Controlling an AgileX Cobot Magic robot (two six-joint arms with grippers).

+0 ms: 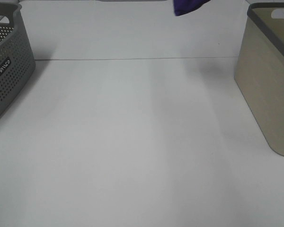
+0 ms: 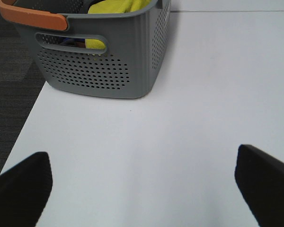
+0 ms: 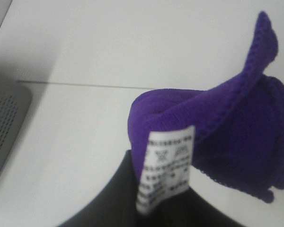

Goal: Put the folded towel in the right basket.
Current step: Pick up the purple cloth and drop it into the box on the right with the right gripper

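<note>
The folded towel (image 1: 189, 5) is purple and hangs in the air at the top edge of the exterior view, left of the beige right basket (image 1: 267, 80). In the right wrist view the towel (image 3: 232, 132) with its white care label takes up the middle and right of the picture. My right gripper (image 3: 165, 208) is shut on it, with one dark finger (image 3: 123, 194) showing below the cloth. My left gripper (image 2: 144, 189) is open and empty over bare table. Neither gripper itself shows in the exterior view.
A grey perforated basket (image 1: 7, 66) stands at the left edge of the white table (image 1: 132, 142). In the left wrist view this basket (image 2: 104, 56) holds yellow cloth and has an orange handle. It also shows in the right wrist view (image 3: 4, 123).
</note>
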